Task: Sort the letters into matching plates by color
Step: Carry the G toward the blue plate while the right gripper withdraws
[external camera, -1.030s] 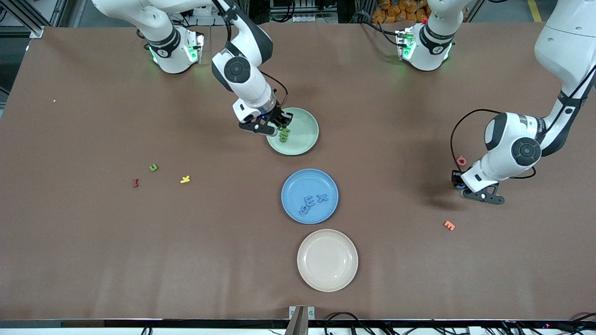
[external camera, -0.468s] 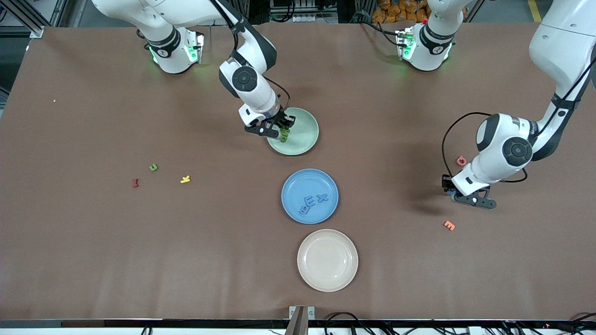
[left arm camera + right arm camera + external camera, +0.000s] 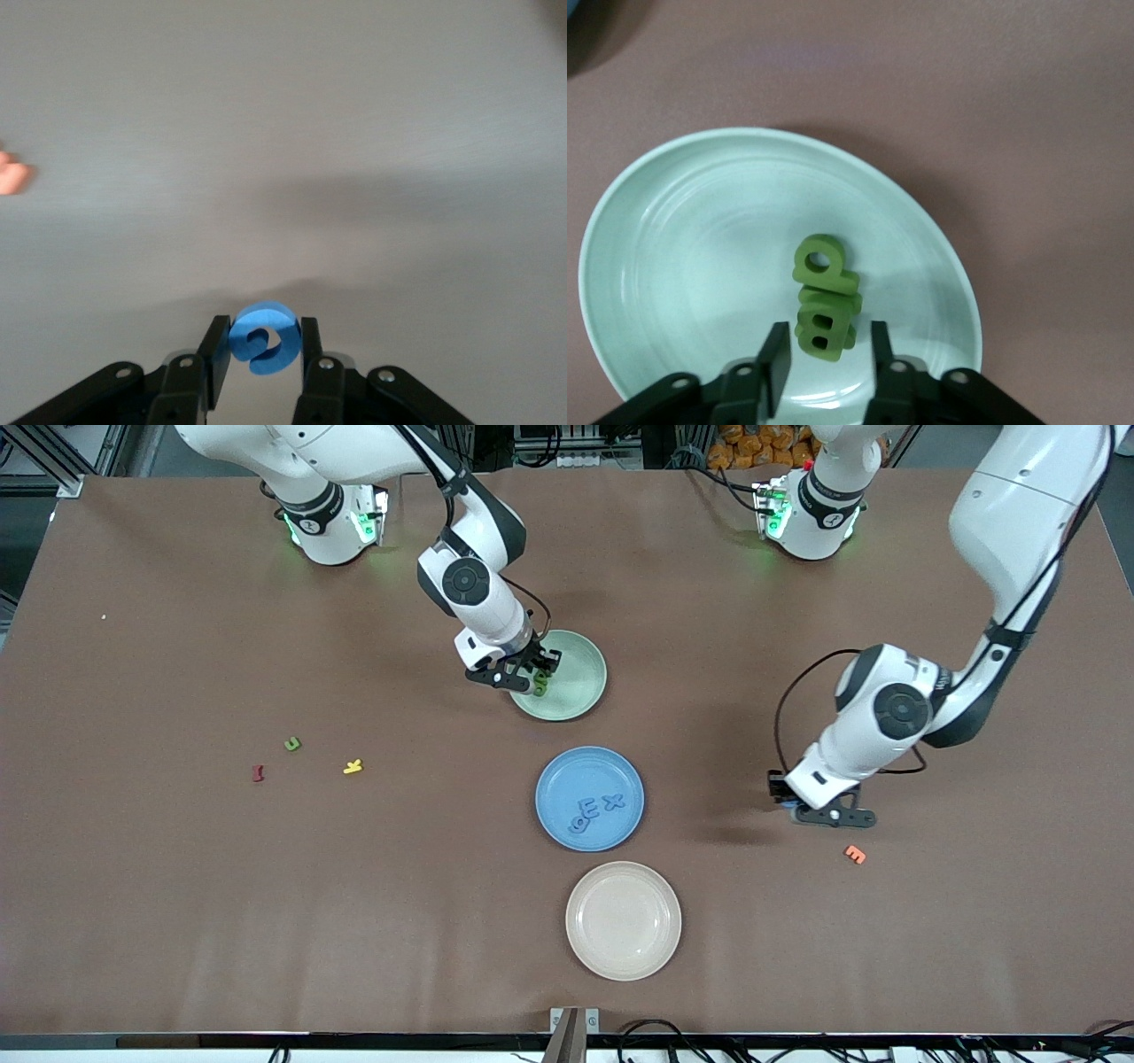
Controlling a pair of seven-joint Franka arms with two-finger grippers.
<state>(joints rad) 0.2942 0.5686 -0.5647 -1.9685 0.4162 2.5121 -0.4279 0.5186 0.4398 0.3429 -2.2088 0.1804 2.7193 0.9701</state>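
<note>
Green letters (image 3: 824, 305) lie stacked in the green plate (image 3: 673, 221); right gripper (image 3: 824, 354) just over them, fingers let go – lift straight up, no bumps. Left gripper (image 3: 263, 341) over bare counter (image 3: 177, 912) pinches a blue letter (image 3: 264, 338) – next stop, blue plate (image 3: 567, 775) w/ 3 blue letters.

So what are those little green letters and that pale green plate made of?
The green letters look like foam or soft rubber: thick, matte, with rounded edges and no shine. The pale green plate seems to be glossy plastic or melamine, smooth with faint concentric rings; glazed ceramic can't be ruled out.
</note>
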